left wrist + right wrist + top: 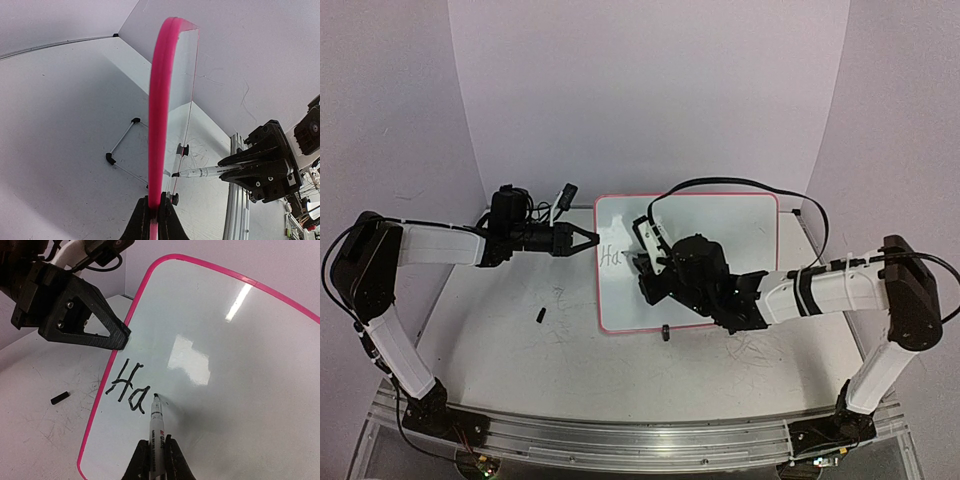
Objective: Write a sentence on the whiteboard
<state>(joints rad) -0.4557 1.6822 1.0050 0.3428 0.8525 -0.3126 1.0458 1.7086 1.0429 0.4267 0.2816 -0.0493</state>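
Note:
The whiteboard (pixel 740 230), with a pink-red rim, stands tilted at the table's centre. It is seen edge-on in the left wrist view (pixel 159 110) and face-on in the right wrist view (pixel 230 390). My left gripper (pixel 592 240) (pixel 154 212) is shut on its left rim. The sentence (pixel 611 257) (pixel 127 387) reads "Ha" in black near that rim. My right gripper (pixel 650 262) (pixel 156 450) is shut on a white marker (pixel 156 426) (pixel 210 172). The marker's black tip is at the board just right of the "a".
A small black marker cap (pixel 540 315) (pixel 60 398) lies on the table left of the board. A black clip foot (pixel 665 332) sits at the board's near edge. A wire stand with black tips (pixel 122 145) is behind the board. A metal rail (pixel 620 435) runs along the near edge.

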